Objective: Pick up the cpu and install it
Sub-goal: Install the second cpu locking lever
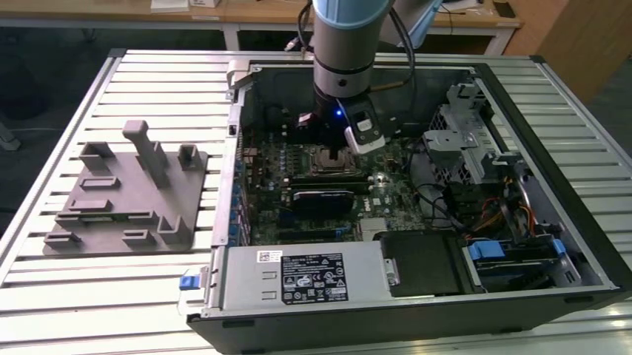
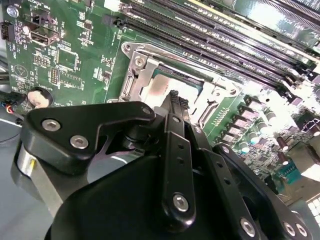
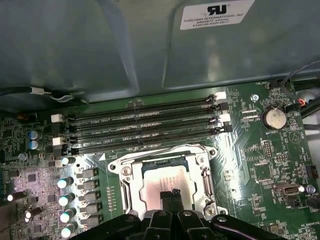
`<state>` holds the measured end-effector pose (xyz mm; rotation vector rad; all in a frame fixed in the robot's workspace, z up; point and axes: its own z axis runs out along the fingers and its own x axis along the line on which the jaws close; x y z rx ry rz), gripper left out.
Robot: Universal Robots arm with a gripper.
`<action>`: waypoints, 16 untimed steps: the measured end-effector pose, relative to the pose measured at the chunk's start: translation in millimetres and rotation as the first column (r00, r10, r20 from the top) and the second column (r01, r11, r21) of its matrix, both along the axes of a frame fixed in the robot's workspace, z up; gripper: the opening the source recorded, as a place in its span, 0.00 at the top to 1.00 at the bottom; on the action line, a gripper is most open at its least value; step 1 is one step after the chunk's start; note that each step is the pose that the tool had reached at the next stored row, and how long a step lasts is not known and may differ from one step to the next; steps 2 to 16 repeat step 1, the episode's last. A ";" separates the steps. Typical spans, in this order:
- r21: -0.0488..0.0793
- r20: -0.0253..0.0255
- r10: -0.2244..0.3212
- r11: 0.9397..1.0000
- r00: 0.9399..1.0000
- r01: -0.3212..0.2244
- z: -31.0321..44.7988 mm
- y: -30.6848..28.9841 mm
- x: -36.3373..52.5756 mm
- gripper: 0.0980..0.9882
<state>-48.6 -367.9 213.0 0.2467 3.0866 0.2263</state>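
Pale blue-grey arm (image 1: 341,37), black screwed gripper (image 2: 175,100)

Slatted pale metal worktable (image 1: 118,89), wooden desk (image 1: 257,13) behind, dark floor (image 1: 40,81), wooden panel (image 1: 582,37) at the exterior view's right

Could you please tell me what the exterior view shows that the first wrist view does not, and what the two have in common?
Exterior view alone: the grey plastic tray with upright posts on the slatted table, the whole computer case, and the arm reaching down into it.

First wrist view alone: the cpu lying in the socket frame, the gripper fingertips close together over it, and a coin battery.

Both: the green motherboard and the socket area.
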 end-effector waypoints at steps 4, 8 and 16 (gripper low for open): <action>0.000 0.000 0.000 1.000 1.000 0.000 0.0 0.0 0.0 0.99; 0.000 0.000 0.000 1.000 1.000 0.000 0.0 0.0 0.0 0.99; 0.000 0.000 0.000 1.000 1.000 0.000 0.0 0.0 0.0 0.99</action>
